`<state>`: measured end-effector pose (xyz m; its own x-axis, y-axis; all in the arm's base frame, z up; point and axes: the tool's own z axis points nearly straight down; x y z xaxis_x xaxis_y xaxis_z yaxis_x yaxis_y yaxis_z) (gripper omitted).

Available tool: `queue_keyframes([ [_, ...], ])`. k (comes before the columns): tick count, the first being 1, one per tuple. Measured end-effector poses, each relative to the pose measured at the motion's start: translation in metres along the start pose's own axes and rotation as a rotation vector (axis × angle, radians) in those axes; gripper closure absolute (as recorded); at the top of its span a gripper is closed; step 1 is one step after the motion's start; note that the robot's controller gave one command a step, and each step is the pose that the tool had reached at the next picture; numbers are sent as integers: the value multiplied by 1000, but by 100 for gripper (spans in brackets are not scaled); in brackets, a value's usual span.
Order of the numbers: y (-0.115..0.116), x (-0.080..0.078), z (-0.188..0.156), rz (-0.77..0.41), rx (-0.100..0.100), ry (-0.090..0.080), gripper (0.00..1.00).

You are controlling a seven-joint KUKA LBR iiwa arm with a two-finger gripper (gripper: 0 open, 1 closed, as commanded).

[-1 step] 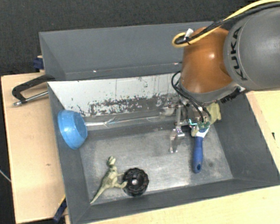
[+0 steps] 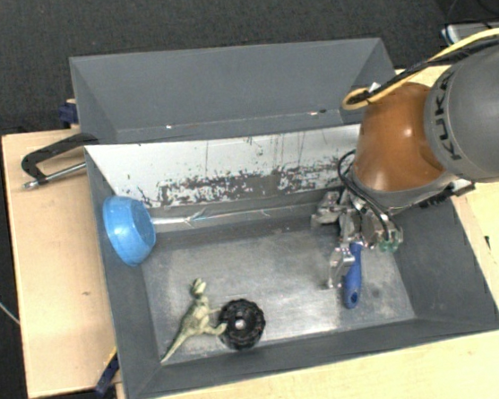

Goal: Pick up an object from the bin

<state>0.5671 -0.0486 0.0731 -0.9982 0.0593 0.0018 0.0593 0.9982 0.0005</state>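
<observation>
Gripper (image 2: pixel 345 259) is down inside the bin (image 2: pixel 443 306), well to the right of the blue bowl (image 2: pixel 129 229) and a little lower in view. Orange wrist cover (image 2: pixel 392 145) sits above it. Task item: a blue stick-shaped thing (image 2: pixel 351 283), possibly a tool handle, right at the gripper tip, also far right of the bowl, lying lengthwise toward the view's bottom edge. Grip state: can't tell, since metal parts overlap the blue piece's upper end. Green toy dinosaur (image 2: pixel 192 318) lies below-right of the bowl, near it. A black wheel-like part (image 2: pixel 241 323) lies just beside the dinosaur, on the side away from the bowl.
</observation>
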Motion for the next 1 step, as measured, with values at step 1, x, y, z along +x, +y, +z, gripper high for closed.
queue_keyframes([
  [1, -61, 23, -4, 52, 2, -1, 0],
])
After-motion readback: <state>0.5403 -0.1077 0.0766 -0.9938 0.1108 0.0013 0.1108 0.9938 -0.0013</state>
